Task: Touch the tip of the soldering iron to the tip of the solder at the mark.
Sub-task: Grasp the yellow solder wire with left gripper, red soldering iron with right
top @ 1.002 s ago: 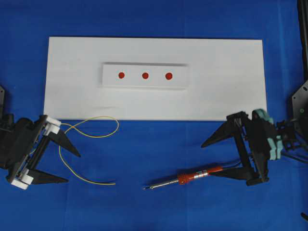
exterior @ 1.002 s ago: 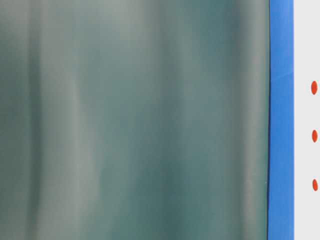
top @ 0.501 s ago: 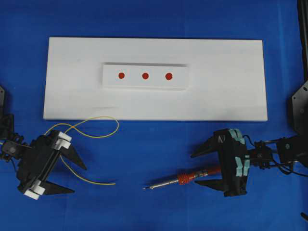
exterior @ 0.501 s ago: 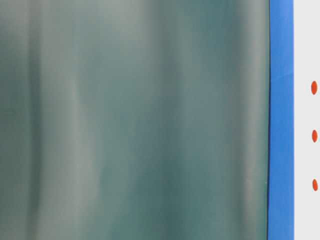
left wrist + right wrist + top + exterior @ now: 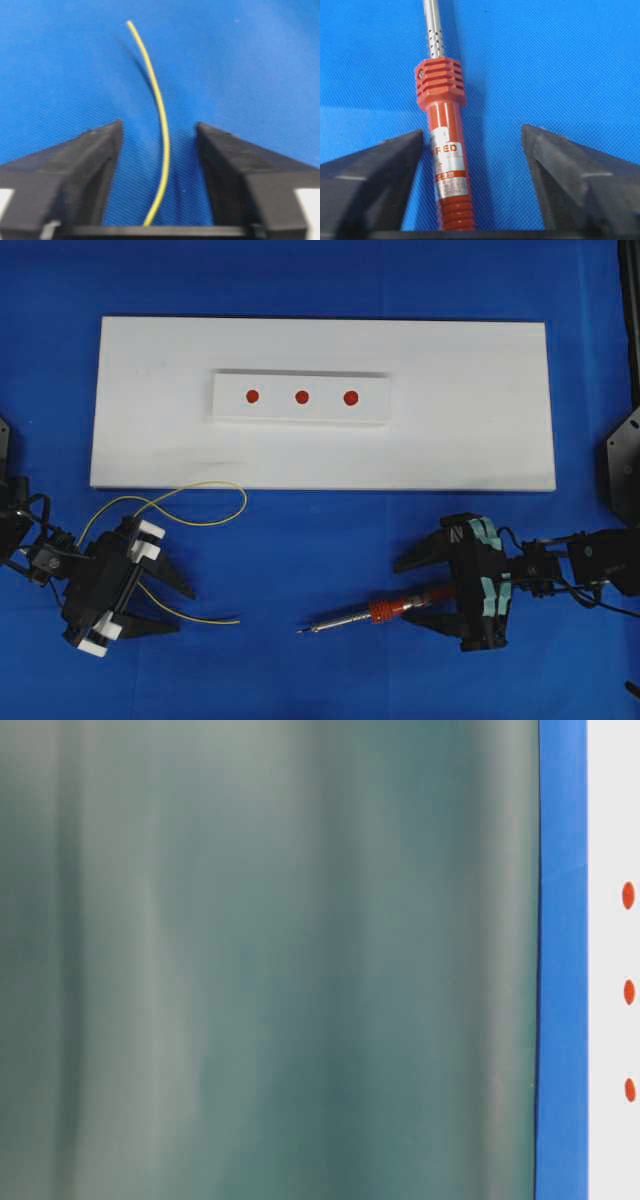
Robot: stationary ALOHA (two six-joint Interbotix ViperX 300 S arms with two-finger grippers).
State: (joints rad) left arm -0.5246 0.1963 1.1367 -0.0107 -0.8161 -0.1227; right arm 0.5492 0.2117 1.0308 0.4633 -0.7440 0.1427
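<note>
on blue cloth, red-handled soldering iron

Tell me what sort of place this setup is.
Most likely a robot lab bench staged for soldering practice: a blue cloth covers the table, a white board carries a strip with three red dots, and a soldering iron and yellow solder lie before two arms.

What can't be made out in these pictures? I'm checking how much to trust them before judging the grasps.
- Table-level view: a blurred grey-green surface blocks nearly everything.
- Right wrist view: the soldering iron tip is cut off by the top edge.
- Left wrist view: the solder loops lie outside the frame.
</note>
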